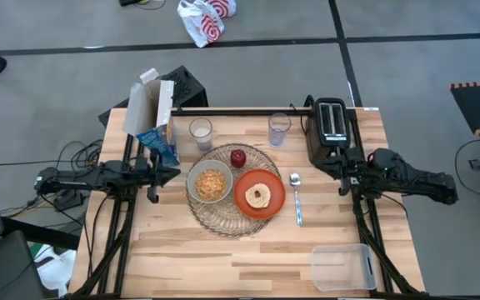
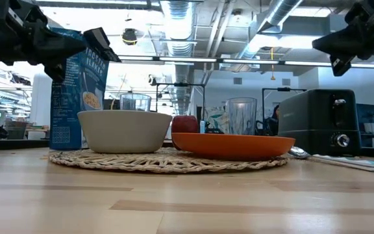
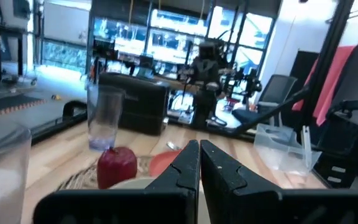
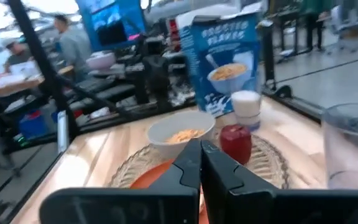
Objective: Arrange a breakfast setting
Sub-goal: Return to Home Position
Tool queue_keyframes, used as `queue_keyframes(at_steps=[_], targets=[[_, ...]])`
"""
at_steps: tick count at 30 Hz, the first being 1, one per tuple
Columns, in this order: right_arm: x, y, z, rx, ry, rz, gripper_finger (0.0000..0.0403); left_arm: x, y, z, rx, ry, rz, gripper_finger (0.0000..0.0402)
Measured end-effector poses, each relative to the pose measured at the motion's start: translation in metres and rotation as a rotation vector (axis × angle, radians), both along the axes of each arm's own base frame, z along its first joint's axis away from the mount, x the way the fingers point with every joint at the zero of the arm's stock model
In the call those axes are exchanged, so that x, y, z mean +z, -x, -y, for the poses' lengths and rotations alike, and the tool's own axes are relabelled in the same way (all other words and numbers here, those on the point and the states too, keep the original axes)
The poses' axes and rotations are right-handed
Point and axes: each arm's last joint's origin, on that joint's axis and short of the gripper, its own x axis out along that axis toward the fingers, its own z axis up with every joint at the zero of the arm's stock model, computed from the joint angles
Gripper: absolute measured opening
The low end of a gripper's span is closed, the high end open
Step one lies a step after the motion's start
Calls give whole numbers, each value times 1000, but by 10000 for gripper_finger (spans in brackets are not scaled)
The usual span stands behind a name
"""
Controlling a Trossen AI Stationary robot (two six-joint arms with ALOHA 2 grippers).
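The left gripper [image 3: 199, 146], by the blue-white cereal box [image 1: 150, 112], and the right gripper [image 4: 201, 144], by the black toaster [image 1: 330, 125], both press their fingers together and hold nothing. The red apple [image 1: 237, 158] sits on the round wire mat [image 1: 223, 220].

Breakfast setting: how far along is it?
Looks nearly finished. Cereal is in the grey bowl, the round bread lies on the orange plate, and the red apple sits on the wire mat. Nothing is in hand: the left gripper and right gripper hang shut and empty. Only parking the arms looks left.
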Motion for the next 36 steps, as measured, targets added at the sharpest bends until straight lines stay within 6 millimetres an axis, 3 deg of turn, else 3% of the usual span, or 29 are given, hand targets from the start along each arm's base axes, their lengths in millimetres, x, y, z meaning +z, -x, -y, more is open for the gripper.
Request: queue_keyframes(at_steps=[10,16,23,36], targets=[[-45,-18,4,-85,-29,51,36,-1,1,1,-36,-17,-3,0],[-48,-20,3,-71,-16,10,26,-3,1,1,-32,-38,-22,0],[-49,-21,4,-89,-8,1,54,-3,1,0,9,-89,-40,0],[-50,-21,4,-90,-7,-1,58,-4,1,0,11,-89,-40,0]])
